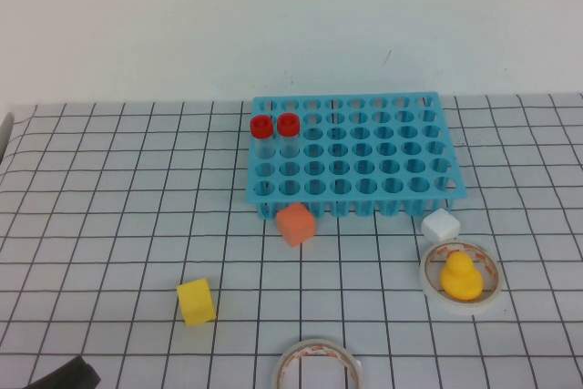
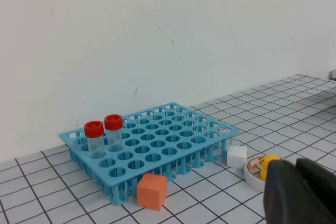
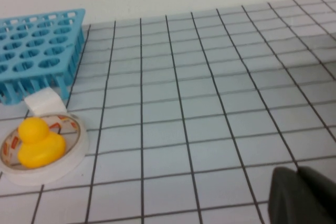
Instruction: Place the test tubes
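A blue rack (image 1: 355, 157) stands at the upper middle of the high view on the gridded desk (image 1: 109, 207), in front of a white wall. Two red-capped tubes (image 1: 275, 127) stand upright in adjacent holes near the rack's upper left corner, side by side. An orange cube (image 1: 296, 224) sits touching or just beside the rack's front edge, left of centre. A white cube (image 1: 439, 225) lies near the rack's lower right corner. Just below it is a tape ring (image 1: 430, 281) with a yellow duck (image 1: 460, 276) sitting inside. A yellow cube (image 1: 196, 302) lies alone at the lower left, well apart from the rack. A second tape ring (image 1: 319, 357) is cut by the bottom edge. The left gripper (image 2: 296, 182) shows in its own wrist view, fingers clenched together and grasping nothing, with the duck's ring just beyond it; a dark shape at the high view's lower left corner may belong to that arm. The right gripper (image 3: 299, 192) shows in its wrist view over bare grid, well apart from the duck, fingers likewise clenched on nothing.
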You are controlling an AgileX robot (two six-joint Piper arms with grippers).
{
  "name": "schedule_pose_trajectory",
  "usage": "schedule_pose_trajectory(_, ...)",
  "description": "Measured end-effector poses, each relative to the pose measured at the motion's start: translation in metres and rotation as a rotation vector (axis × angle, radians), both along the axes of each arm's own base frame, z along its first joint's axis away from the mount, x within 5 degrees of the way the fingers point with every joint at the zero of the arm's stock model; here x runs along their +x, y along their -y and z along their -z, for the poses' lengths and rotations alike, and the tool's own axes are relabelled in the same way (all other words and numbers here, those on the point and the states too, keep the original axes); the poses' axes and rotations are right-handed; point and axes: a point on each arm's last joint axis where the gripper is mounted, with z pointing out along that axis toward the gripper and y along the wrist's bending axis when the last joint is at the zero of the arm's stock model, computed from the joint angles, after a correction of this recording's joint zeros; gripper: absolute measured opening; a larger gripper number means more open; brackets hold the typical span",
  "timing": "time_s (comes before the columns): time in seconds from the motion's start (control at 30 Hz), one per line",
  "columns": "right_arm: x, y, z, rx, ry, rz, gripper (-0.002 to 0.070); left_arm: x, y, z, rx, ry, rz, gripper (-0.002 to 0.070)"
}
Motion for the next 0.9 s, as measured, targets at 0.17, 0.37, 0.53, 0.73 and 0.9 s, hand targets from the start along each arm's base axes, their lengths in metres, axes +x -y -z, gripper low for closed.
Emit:
schedule_pose_trajectory(0.17, -0.0011, 0.0001, 0.0028, 0.010, -0.037, 0.005, -0.0001, 0.0000, 0.0000, 0.0000, 0.000, 0.000, 0.000, -0.0002)
schedule_pose_trajectory(0.37, -0.0015, 0.0002, 0.0029, 0.011, -0.049, 0.006, -0.0001, 0.0000, 0.0000, 0.0000, 0.000, 0.000, 0.000, -0.0002)
schedule_pose_trajectory(0.53, -0.0018, 0.0002, 0.0031, 0.011, -0.055, 0.006, -0.0001, 0.0000, 0.0000, 0.0000, 0.000, 0.000, 0.000, -0.0002)
schedule_pose_trajectory(0.73, -0.0019, 0.0002, 0.0032, 0.012, -0.057, 0.006, -0.0001, 0.0000, 0.0000, 0.0000, 0.000, 0.000, 0.000, -0.0002)
schedule_pose_trajectory(0.9, -0.0019, 0.0002, 0.0032, 0.012, -0.057, 0.006, -0.0001, 0.0000, 0.0000, 0.0000, 0.000, 0.000, 0.000, -0.0001)
